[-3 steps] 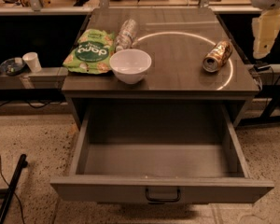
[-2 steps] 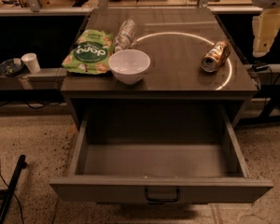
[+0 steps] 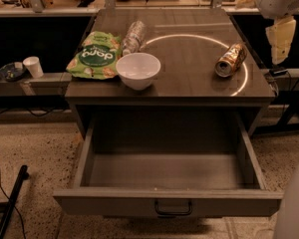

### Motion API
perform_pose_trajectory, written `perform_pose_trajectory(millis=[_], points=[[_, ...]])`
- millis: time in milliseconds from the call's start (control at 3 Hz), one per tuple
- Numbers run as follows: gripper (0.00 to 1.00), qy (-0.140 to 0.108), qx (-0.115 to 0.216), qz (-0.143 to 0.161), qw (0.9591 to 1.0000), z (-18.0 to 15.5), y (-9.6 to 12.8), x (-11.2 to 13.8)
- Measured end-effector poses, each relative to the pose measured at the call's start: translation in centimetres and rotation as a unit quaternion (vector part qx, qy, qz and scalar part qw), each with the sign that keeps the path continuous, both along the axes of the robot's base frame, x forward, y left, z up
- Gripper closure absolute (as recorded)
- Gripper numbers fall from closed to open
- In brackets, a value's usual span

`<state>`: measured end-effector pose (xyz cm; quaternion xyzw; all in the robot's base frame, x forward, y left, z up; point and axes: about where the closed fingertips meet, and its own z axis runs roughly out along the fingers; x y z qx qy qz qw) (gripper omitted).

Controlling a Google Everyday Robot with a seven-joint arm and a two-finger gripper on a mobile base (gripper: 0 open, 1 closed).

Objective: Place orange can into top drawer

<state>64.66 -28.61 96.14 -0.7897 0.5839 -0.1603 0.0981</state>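
Note:
The orange can (image 3: pixel 230 59) lies on its side on the right part of the grey cabinet's top (image 3: pixel 189 83), its silver end facing front-left. The top drawer (image 3: pixel 114 201) is pulled wide open below and is empty inside; its small dark handle (image 3: pixel 173 209) is at the front centre. My gripper (image 3: pixel 280 40) hangs in the air at the upper right, above and to the right of the can, beyond the cabinet's right edge, holding nothing.
A white bowl (image 3: pixel 138 69), a green snack bag (image 3: pixel 93 56) and a clear plastic bottle (image 3: pixel 133 36) sit on the left part of the cabinet top. A shelf at left holds a white cup (image 3: pixel 33 66). A dark pole (image 3: pixel 10 208) lies on the floor at left.
My gripper has shifted slightly left and down. The can, bowl, bag and drawer have not moved.

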Motion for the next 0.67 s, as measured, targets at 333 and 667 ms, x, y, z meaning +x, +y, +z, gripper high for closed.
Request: perform_pose_trajectory(millis=[333,667], points=[[0.00,-0.005,-0.048,0.085,0.9952,-1.1,0.0,1.1],[0.00,0.004,-0.093,0.177,0.9798,-4.0,0.9,2.2]])
